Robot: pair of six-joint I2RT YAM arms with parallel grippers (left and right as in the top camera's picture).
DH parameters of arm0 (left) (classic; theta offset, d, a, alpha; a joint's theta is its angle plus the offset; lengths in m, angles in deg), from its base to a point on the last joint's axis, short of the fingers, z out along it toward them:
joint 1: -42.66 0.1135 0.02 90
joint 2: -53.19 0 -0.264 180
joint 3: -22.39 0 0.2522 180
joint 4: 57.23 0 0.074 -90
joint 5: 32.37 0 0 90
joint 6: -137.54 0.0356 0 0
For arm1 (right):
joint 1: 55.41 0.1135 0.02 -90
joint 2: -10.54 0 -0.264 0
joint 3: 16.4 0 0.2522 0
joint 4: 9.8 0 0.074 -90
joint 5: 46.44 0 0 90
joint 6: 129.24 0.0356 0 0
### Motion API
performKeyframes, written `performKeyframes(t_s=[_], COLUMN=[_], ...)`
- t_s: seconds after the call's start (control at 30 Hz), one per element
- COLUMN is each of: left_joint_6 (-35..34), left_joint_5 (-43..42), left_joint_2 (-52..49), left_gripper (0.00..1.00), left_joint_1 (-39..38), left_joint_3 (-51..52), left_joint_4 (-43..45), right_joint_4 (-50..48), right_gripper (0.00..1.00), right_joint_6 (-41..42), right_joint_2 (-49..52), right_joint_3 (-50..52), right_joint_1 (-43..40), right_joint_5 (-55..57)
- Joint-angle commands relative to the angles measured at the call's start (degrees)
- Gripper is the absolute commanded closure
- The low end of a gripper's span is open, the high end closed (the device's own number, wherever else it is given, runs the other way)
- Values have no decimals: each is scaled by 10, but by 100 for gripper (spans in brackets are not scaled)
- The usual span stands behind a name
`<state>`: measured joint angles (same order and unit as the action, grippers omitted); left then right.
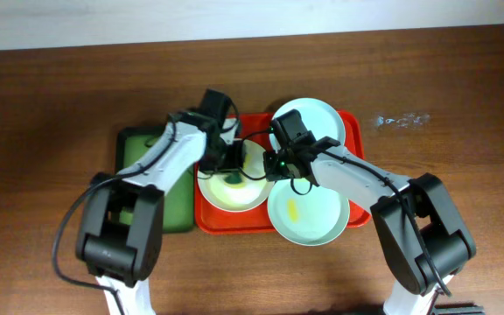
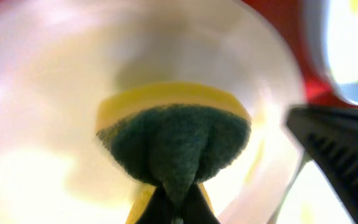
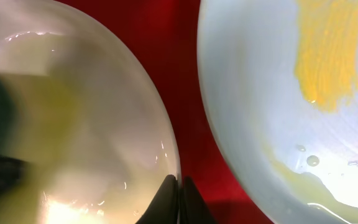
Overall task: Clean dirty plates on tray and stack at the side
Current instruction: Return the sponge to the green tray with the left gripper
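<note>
The white plate [image 1: 234, 191] lies at the left of the red tray [image 1: 353, 122]. My left gripper [image 1: 233, 163] is shut on a green and yellow sponge [image 2: 176, 143] and presses it onto the white plate [image 2: 55, 93]. My right gripper [image 1: 276, 166] is shut on that plate's right rim [image 3: 73, 124], as the right wrist view shows [image 3: 179, 186]. A mint plate [image 1: 309, 214] with a yellow smear [image 3: 328, 56] lies at the tray's front right. A second mint plate [image 1: 311, 122] lies at the back right.
A dark green tray [image 1: 178, 210] sits left of the red tray, partly under my left arm. Brown wooden table [image 1: 462, 105] surrounds both trays. The front mint plate overhangs the red tray's front rim.
</note>
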<state>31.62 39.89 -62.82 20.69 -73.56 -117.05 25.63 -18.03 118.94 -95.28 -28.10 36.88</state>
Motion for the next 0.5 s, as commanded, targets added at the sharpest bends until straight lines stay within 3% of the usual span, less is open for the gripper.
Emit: performKeyframes(t_s=[0.0,0.17,0.33,0.47], left_joint_6=[22,4,-6,-5], left_joint_5=[176,373,359,330], left_joint_2=[75,91,90,90], left_gripper=[100,100,100,100], left_joint_1=[9,21,88,133], left_joint_3=[-53,-54,-28,68], left_joint_4=[-79,-180,-185,-108], right_joint_4=[-1,0,0,0], right_gripper=[96,96,95,95], right_joint_6=[3,3,3,3], right_joint_2=[7,7,7,7], right_joint_3=[-7,-7,-7,-7], right_joint_1=[7,7,7,7], right_joint_5=[-16,-16,-16,-16])
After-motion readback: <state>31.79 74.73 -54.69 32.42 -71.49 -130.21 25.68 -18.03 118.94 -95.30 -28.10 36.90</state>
